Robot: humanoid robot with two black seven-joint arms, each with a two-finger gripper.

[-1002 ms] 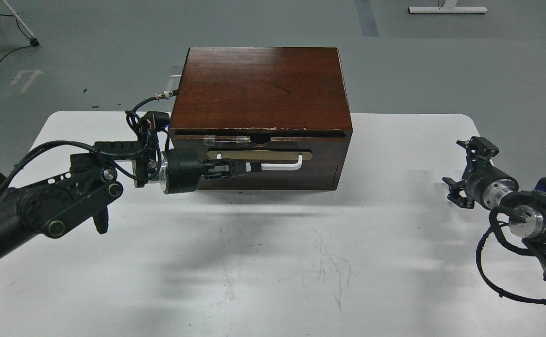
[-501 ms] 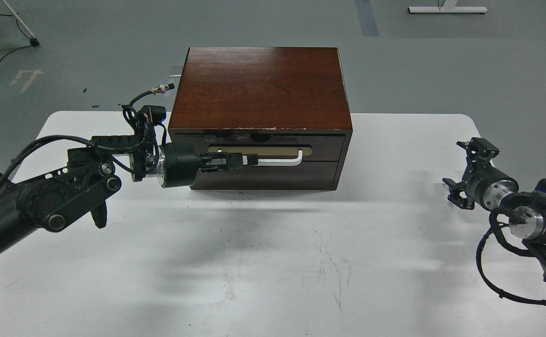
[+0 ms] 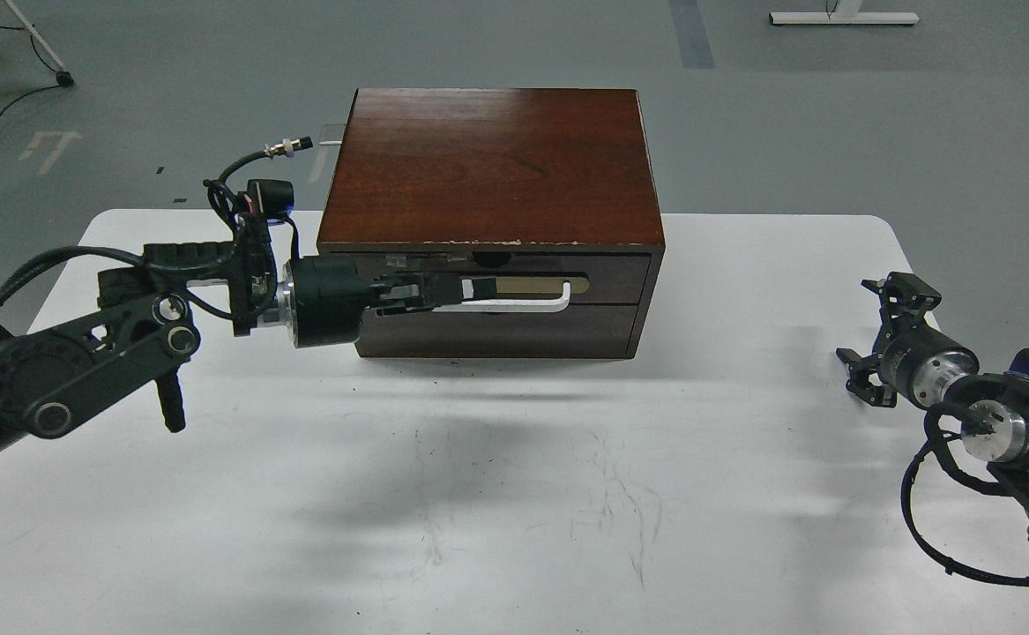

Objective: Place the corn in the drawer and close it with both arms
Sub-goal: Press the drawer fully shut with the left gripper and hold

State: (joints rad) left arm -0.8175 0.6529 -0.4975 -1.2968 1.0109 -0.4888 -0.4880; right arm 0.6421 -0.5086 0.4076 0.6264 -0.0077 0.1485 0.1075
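The drawer (image 3: 496,278) is the upper front of the dark reddish-brown wooden cabinet. It sits flush with the cabinet face, and its white bar handle (image 3: 523,306) faces me. The corn is out of view. My left gripper (image 3: 470,289) reaches in from the left, in front of the drawer. Its dark fingers lie close together, and I cannot tell whether they hold the handle. My right gripper (image 3: 877,337) hovers over the table's right side, far from the cabinet, with its fingers spread and empty.
The cabinet (image 3: 492,168) stands at the back middle of the white table (image 3: 514,494), with a plain lower panel (image 3: 496,333) under the drawer. The table's right edge is close to my right arm. Grey floor lies beyond.
The drawer front has gone from slightly pulled out to flush with the cabinet. My left arm has shifted left and up along the front. My right gripper has sunk a little.
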